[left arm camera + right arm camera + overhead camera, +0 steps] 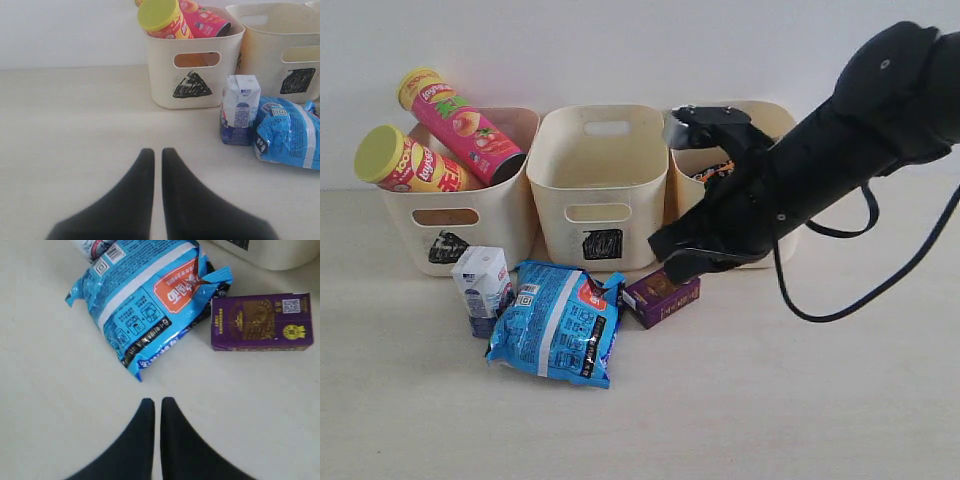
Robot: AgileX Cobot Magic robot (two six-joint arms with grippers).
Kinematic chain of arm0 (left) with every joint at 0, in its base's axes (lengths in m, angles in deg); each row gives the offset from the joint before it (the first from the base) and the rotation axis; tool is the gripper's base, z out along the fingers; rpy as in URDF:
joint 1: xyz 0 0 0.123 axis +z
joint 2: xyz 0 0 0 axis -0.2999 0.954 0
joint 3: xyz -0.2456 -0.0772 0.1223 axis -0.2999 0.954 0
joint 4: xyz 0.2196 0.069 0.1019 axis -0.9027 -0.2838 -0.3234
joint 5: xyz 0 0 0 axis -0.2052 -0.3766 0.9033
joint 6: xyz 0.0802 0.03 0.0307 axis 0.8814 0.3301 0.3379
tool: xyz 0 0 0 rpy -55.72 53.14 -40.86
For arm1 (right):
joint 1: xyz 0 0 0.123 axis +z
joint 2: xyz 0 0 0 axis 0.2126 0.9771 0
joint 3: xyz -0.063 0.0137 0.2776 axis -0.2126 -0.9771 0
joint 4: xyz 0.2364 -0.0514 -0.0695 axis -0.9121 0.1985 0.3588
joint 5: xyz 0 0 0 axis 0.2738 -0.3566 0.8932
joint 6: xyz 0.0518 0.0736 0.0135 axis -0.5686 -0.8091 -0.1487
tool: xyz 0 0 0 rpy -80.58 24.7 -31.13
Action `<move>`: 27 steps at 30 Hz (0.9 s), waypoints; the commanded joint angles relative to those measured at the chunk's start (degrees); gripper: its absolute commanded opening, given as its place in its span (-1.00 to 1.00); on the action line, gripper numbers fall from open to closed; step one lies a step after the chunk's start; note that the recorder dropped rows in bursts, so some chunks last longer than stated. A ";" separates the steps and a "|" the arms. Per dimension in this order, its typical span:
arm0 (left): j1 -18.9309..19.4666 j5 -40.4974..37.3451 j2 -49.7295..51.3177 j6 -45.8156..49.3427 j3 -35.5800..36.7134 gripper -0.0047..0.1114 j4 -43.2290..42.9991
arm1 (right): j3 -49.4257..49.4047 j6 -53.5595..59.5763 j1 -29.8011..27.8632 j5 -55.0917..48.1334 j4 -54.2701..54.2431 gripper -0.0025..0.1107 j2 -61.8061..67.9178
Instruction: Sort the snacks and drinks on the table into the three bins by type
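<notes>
Three cream bins stand in a row against a white wall, on a pale table (820,400). The left bin (515,215) carries a black scribbled triangle and holds two chip tubes that lean out of its top, both with yellow-green lids: a pink tube (460,125) and a yellow-red tube (405,165). The middle bin (555,190) carries a black scribbled square. The right bin (782,120) is mostly hidden behind the black right arm, and a bit of an orange packet (717,170) shows inside it.

Three items sit on the table in front of the bins. A white carton (483,285) with blue print stands upright just before the left bin. A blue packet (560,325) lies flat against its side. A purple carton (662,297) with gold print lies on its side right beside the packet's far corner.

The right gripper (672,268) hangs close to the purple carton — its fingers are pressed together and hold nothing. The left gripper (153,152) appears only in its own wrist view. It hangs well above bare table, well apart from the white carton — fingers together, empty.
</notes>
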 commanded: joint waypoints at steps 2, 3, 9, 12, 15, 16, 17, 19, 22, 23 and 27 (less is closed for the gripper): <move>0.11 0.13 -0.14 0.14 -0.04 -0.84 0.63 | -0.01 -7.78 1.51 2.49 -5.55 -0.95 1.23; 0.11 0.13 -0.14 0.14 -0.04 -0.84 0.63 | -0.01 -8.86 1.51 2.26 -7.13 -0.90 1.75; 0.11 0.13 -0.14 0.14 -0.04 -0.84 0.63 | -0.01 -10.51 2.81 0.55 -15.03 0.20 7.01; 0.11 0.13 -0.14 0.14 -0.04 -0.84 0.63 | -0.01 -12.38 3.50 2.59 -16.14 0.75 9.61; 0.11 0.13 -0.14 0.14 -0.04 -0.84 0.63 | -0.01 -14.39 4.01 5.14 -16.35 0.81 11.99; 0.11 0.13 -0.14 0.14 -0.04 -0.84 0.63 | -0.01 -14.77 4.28 5.56 -16.82 0.81 12.87; 0.11 0.13 -0.14 0.14 -0.04 -0.84 0.63 | -0.01 -14.77 4.53 6.00 -17.09 0.81 13.53; 0.11 0.13 -0.14 0.14 -0.04 -0.84 0.63 | 0.11 -14.34 5.02 7.17 -18.79 0.81 14.88; 0.11 0.13 -0.14 0.14 -0.04 -0.84 0.63 | 0.11 -13.18 5.28 8.33 -20.80 0.81 16.28; 0.11 0.13 -0.14 0.14 -0.04 -0.84 0.63 | 0.11 -12.87 5.39 8.46 -21.69 0.81 16.75; 0.11 0.13 -0.14 0.14 -0.04 -0.84 0.63 | 0.11 -8.42 6.07 9.47 -27.97 0.81 19.08</move>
